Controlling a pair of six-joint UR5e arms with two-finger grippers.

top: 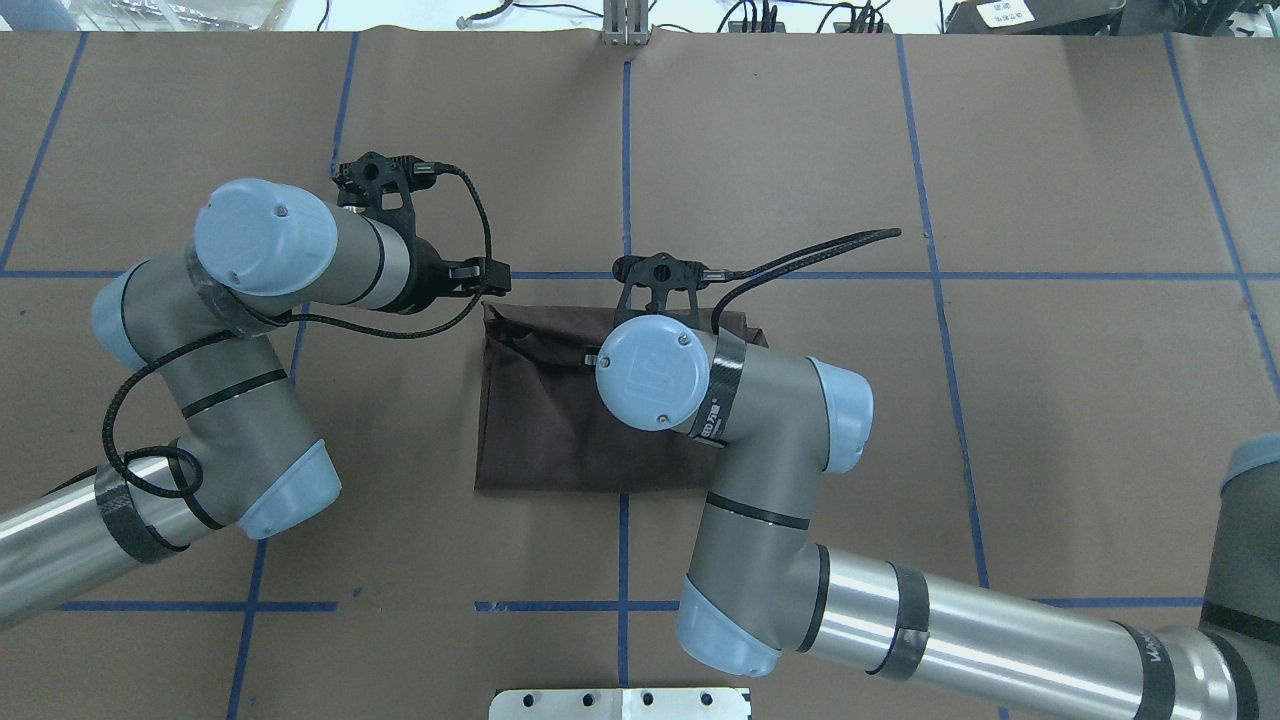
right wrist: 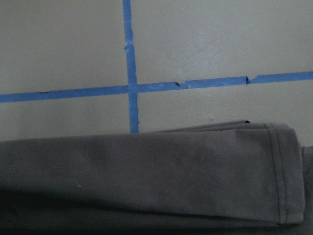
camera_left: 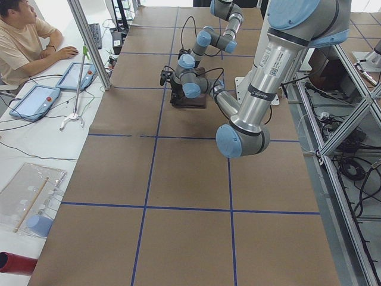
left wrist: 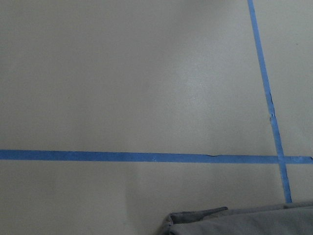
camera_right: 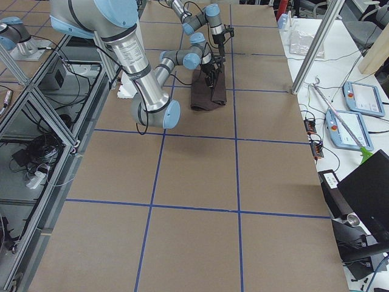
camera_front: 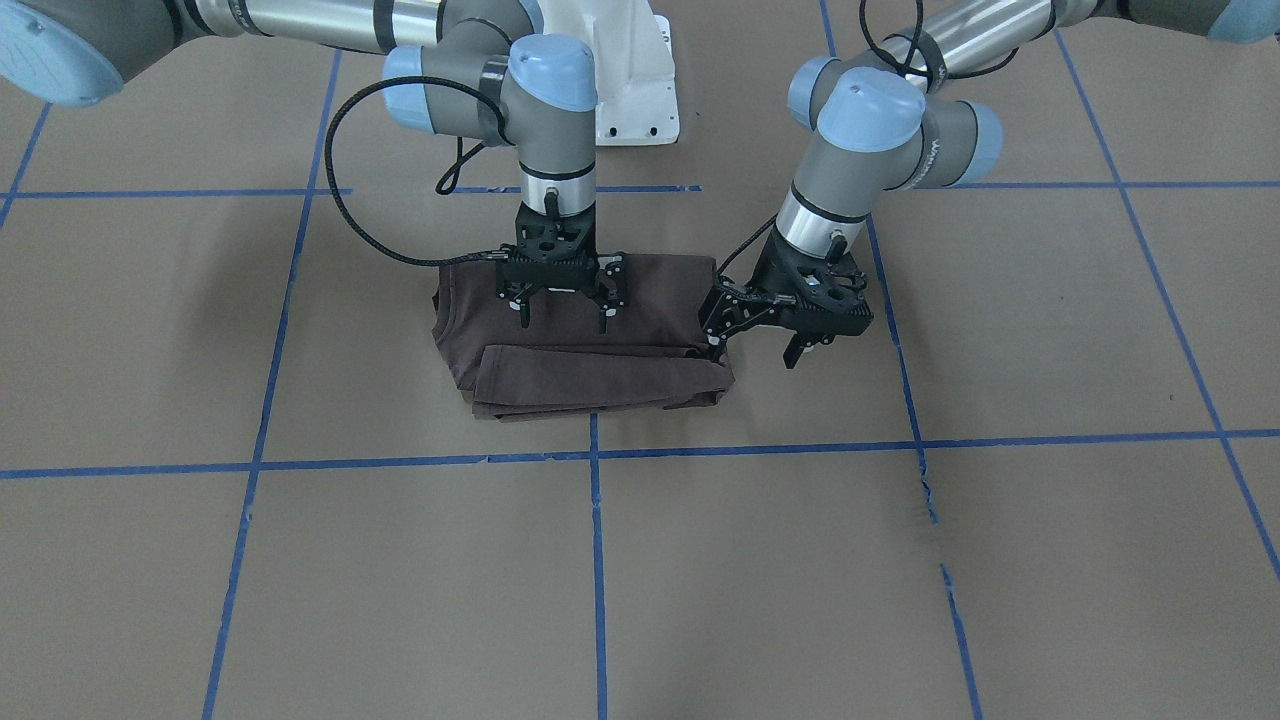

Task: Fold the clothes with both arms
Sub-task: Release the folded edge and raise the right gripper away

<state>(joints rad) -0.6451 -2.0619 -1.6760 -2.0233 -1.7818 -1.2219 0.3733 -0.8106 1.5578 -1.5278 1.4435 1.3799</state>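
Note:
The clothes are one dark brown T-shirt, lying folded into a compact rectangle on the brown table. My right gripper hangs open just above the shirt's back half, fingers pointing down with nothing between them. My left gripper is open at the shirt's side edge, tilted, with its fingertips well above the fabric. The left wrist view catches only a shirt corner. A folded edge with a stitched hem fills the lower right wrist view. In the overhead view the right wrist hides its gripper.
Blue tape lines grid the brown paper table cover. The white base mount stands behind the shirt. A seated person and tablets are at a desk alongside the table.

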